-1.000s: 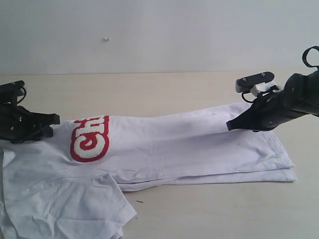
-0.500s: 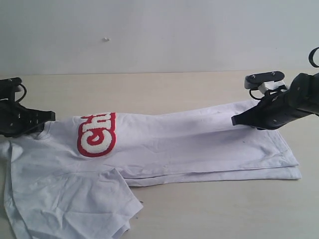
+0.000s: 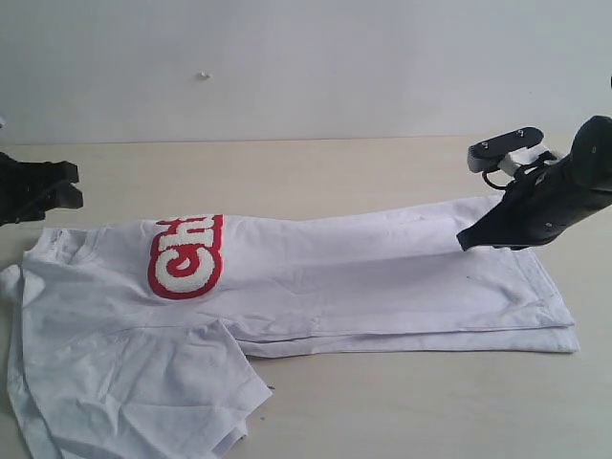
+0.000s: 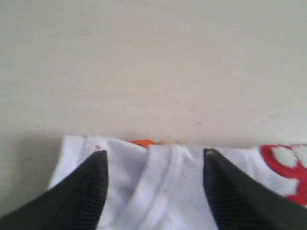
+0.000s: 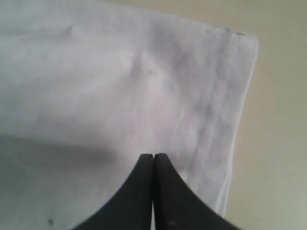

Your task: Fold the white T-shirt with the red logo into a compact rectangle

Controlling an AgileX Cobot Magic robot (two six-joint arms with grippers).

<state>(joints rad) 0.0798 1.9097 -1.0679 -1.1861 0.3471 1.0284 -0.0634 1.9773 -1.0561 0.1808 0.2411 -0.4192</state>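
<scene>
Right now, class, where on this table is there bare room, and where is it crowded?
Free: table strip between shirt and wall; front right, before the hem. Crowded: front left, under the sleeve; shirt ends, by left gripper and right gripper.

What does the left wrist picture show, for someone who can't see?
The left gripper hangs open above the white T-shirt, at its collar, holding nothing. An orange tag, part of the red logo and the table also show.

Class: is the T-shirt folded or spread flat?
Partly folded: the T-shirt is doubled lengthwise, layered edges showing, but one sleeve lies spread.
</scene>
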